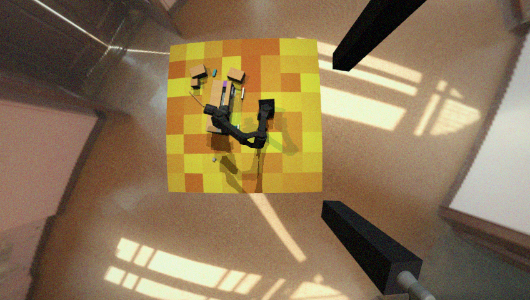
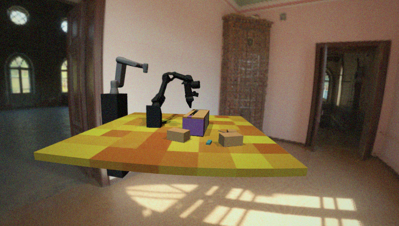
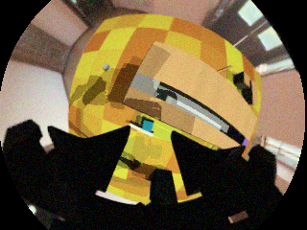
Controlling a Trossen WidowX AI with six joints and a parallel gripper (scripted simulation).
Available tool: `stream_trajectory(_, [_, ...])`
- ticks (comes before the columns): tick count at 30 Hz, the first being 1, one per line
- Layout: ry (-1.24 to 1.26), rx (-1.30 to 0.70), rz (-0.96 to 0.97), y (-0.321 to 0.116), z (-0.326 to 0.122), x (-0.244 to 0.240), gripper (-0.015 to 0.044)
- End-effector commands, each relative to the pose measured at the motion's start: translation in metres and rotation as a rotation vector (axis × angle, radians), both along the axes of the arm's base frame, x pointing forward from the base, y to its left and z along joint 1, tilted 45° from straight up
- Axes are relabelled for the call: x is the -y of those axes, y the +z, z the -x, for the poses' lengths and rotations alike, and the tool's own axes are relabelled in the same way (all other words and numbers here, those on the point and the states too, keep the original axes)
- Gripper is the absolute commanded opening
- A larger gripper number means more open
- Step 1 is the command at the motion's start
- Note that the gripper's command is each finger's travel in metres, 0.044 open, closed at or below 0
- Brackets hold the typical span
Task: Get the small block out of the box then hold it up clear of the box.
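Table (image 2: 69,152): a square slab in yellow and orange checks, seen from the side as a thin plate over the floor; dark shadows of the arm fall across its near half in the top view.
Floor (image 1: 372,155): brownish and glossy, with bright window-shaped patches of sunlight.
Room: pink walls, a tall brick-coloured stove (image 2: 245,69) in the corner, a dark-framed doorway (image 2: 347,92) on the right, arched windows in the dark hall at left.
Stands: two black pedestals (image 1: 368,237) beside the table; the one behind it carries a grey arm (image 2: 123,72).
Box (image 2: 195,121): tan top with a long slot, purple end wall facing the exterior camera, standing upright on the table.
Arm (image 1: 241,130): black, base (image 2: 153,116) on the table, elbow high, reaching over the box.
Gripper (image 2: 189,105): pointing down, just above the slot in the box top; fingers partly open, with nothing between them.
Block (image 3: 148,126): small and teal, in the wrist view seen beyond the long edge of the box's tan top; whether it lies on the shelf or the table I cannot tell.
Other things: two tan cartons (image 2: 178,134) in front of the box with a teal piece (image 2: 208,142) between them, a white stick (image 1: 242,92) beside the box, a small grey bit (image 1: 214,159) apart.
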State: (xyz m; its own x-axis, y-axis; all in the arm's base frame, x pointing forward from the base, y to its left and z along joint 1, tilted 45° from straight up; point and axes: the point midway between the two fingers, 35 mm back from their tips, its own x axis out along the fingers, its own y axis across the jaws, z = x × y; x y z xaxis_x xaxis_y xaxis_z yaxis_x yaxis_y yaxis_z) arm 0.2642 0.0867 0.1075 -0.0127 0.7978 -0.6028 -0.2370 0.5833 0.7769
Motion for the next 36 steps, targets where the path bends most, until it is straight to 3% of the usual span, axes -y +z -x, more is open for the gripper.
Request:
stream_trajectory(1, [0.579,0.846,0.119,0.009,0.011,-0.001,0.0285])
stream_trajectory(27, [1.589,1.953,0.356,0.017,0.023,-0.003,0.0285])
stream_trajectory(36, [1.867,2.177,0.409,0.019,0.025,-0.003,0.0285])
